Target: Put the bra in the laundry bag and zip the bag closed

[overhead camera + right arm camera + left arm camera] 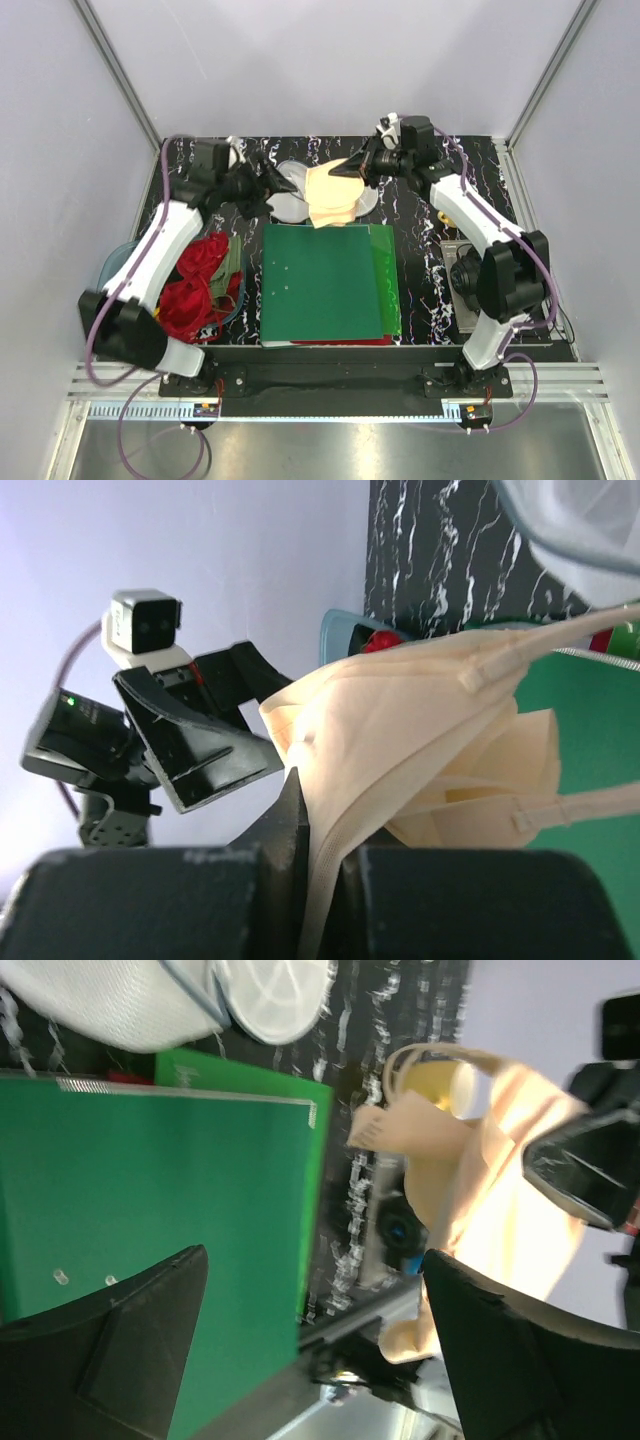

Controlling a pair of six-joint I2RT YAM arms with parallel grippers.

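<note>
While beneath bra (335, 200), laundry bag (289, 196) half-hidden.

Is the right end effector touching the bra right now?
Touching. The right wrist view shows the right end effector shut on the bra, with peach fabric pinched between its fingers.

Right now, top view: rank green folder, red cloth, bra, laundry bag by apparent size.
1. green folder
2. red cloth
3. bra and laundry bag: unranked, since the bra covers part of the bag.
</note>
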